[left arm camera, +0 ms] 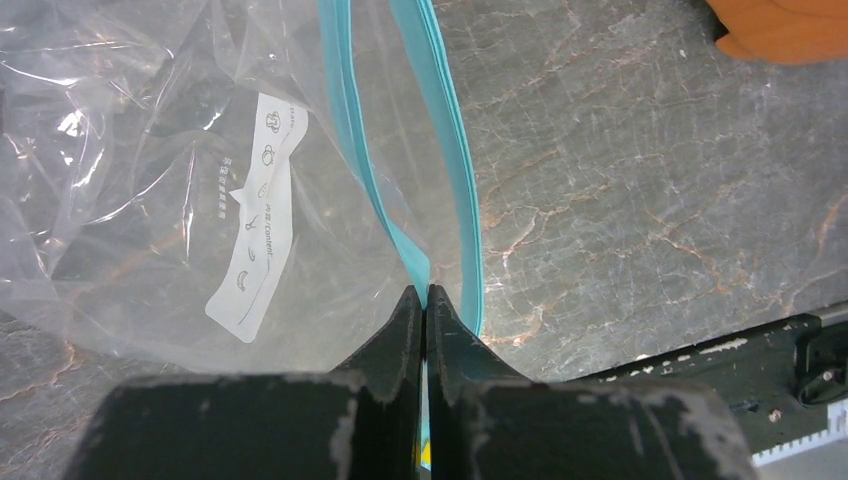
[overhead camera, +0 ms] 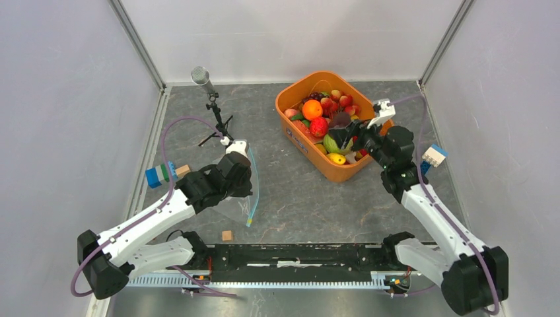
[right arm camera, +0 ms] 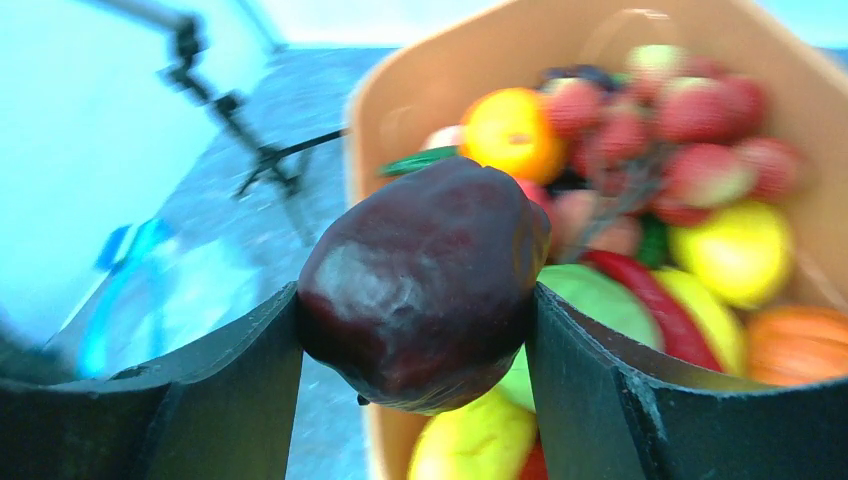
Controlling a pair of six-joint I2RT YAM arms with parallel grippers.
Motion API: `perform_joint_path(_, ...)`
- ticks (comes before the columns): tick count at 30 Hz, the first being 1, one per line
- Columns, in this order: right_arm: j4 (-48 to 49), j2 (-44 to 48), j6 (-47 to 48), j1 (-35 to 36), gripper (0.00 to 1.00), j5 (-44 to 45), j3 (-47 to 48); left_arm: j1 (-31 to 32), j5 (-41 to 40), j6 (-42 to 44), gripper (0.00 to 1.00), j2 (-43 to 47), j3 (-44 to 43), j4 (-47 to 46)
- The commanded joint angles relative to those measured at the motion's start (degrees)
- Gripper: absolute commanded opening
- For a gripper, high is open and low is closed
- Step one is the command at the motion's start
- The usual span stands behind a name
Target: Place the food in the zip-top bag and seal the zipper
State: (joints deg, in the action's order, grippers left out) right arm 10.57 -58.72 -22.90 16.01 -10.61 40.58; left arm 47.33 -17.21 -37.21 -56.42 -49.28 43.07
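**Right end effector [right arm camera: 415,300] grips a dark purple fruit [right arm camera: 420,280] over the orange bin [overhead camera: 314,153]; left end effector [left arm camera: 425,300] pinches the bag's zipper [left arm camera: 455,170].**

The right fingers [right arm camera: 590,380] are spread about as wide as the fruit and press on its two sides. The fruit is held inside the bin's outline, toward its right half, and the rest of the food [overhead camera: 312,109] is piled in the bin beneath it. The left fingers are closed, with only the teal strip clamped between their tips. Beyond the tips the zipper's two halves part, so the mouth gapes. The zip-top bag [left arm camera: 150,180] is held up over the surface [overhead camera: 297,205] left of the bin, well apart from it, with its zipper edge toward the bin and its white label patch facing up.
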Motion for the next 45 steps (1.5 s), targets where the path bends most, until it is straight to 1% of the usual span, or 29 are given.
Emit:
perform_joint_path(1,8.37,6.10,1.53,5.33,0.37,-15.39,-3.98,-0.13,3.50,3.06,0.02,-0.17,-0.60,-4.14)
perform_joint_path(6,10.78,9.66,5.10,13.51,0.37,-23.32,-7.54,-0.13,5.18,3.30,0.02,-0.96,-1.21,-4.60)
perform_joint_path(9,11.56,9.92,6.55,17.58,0.37,-25.81,-9.94,-0.13,5.70,3.45,0.02,-1.30,-1.40,-4.66)
perform_joint_path(13,11.96,8.70,7.81,22.55,0.37,-26.67,-11.54,-0.13,7.08,3.88,0.02,-1.21,-1.27,-5.39)
perform_joint_path(20,14.80,1.64,9.97,33.57,0.36,-25.69,-11.05,-0.13,10.71,6.07,0.02,-1.15,-1.36,-6.66)
perform_joint_path(24,18.36,-3.18,9.11,36.16,0.36,-25.61,-10.36,-0.13,13.60,7.98,0.02,-0.60,-1.00,-6.93)
perform_joint_path(28,22.35,-7.03,7.10,37.70,0.36,-27.33,-8.86,-0.09,16.49,9.89,0.02,-0.13,-0.48,-6.95)
perform_joint_path(31,23.17,-9.51,6.48,38.17,0.36,-25.58,-8.00,-0.09,19.10,10.66,0.02,0.00,-0.34,-6.95)
perform_joint_path(37,20.62,-13.45,4.68,38.13,0.37,-16.86,-6.41,-0.05,21.00,11.97,0.02,0.53,-0.48,-6.97)
perform_joint_path(38,16.08,-15.18,4.30,38.13,0.37,-11.56,-4.78,-0.05,21.72,12.65,0.02,0.76,-0.65,-6.95)
perform_joint_path(40,12.96,-16.43,4.46,38.06,0.37,-7.72,-4.11,-0.05,21.46,12.94,0.02,0.96,-0.62,-6.95)
perform_joint_path(42,12.72,-17.09,4.04,38.04,0.37,-5.68,-4.44,-0.07,21.35,13.04,0.02,1.07,-0.48,-6.97)
perform_joint_path(45,13.10,-17.88,2.70,38.09,0.36,-4.84,-4.54,-0.05,21.95,13.10,0.02,0.96,-0.48,-6.95)
